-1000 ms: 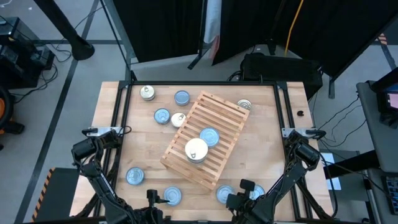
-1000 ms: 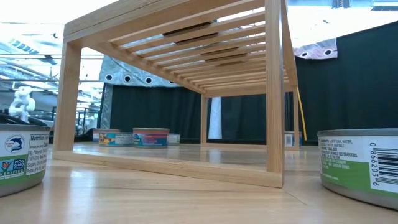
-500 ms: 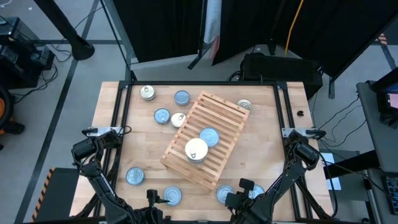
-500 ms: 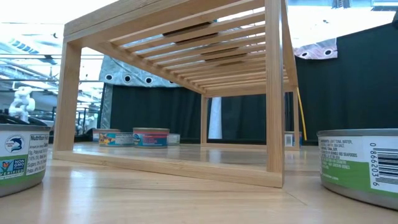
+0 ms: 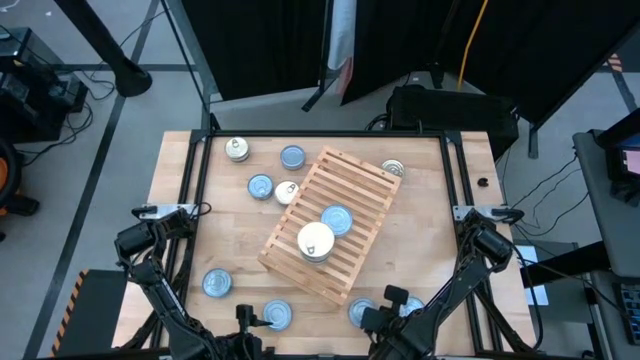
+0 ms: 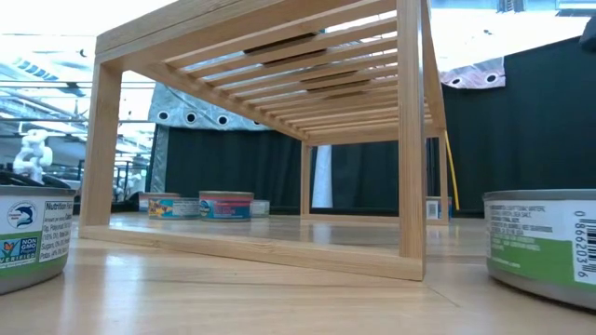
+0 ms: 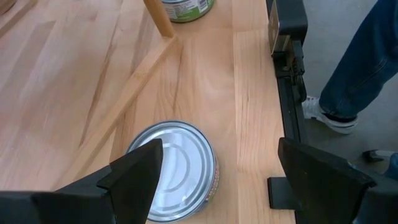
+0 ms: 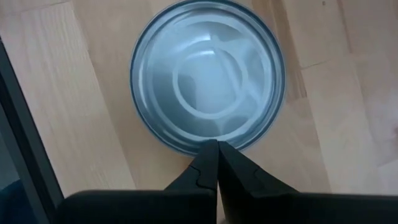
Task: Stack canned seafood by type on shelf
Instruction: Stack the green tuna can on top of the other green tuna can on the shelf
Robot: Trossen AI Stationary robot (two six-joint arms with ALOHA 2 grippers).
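The light-wood slatted shelf (image 5: 330, 225) stands slantwise mid-table on its legs (image 6: 410, 140). On top of it lie a blue-topped tin (image 5: 336, 220) and a white-topped tin (image 5: 316, 241). Several more tins of canned seafood lie flat on the table. My right gripper (image 5: 376, 318) is shut at the near edge, against one tin (image 5: 360, 311). My left gripper (image 5: 247, 318) is open beside another tin (image 5: 277, 315); in the left wrist view that tin (image 7: 180, 168) lies ahead, by one finger (image 7: 134, 174). My right gripper's shut fingertips (image 8: 205, 163) meet the tin's rim (image 8: 210, 143) at the side nearest the gripper. They come down steeply from above. The tin rests flat on the table, top up.
Loose tins lie at the far left (image 5: 235, 149), (image 5: 292, 156), (image 5: 260, 186), beside the shelf (image 5: 287, 192), (image 5: 393, 169) and near the front (image 5: 216, 283), (image 5: 413, 308). A person's leg and shoe (image 7: 348, 74) stand past the table's edge rail (image 7: 286, 37).
In the low view, the tin at my right gripper has slid a little toward the table's right. It stays flat on the table. The shelf and other tins have kept still.
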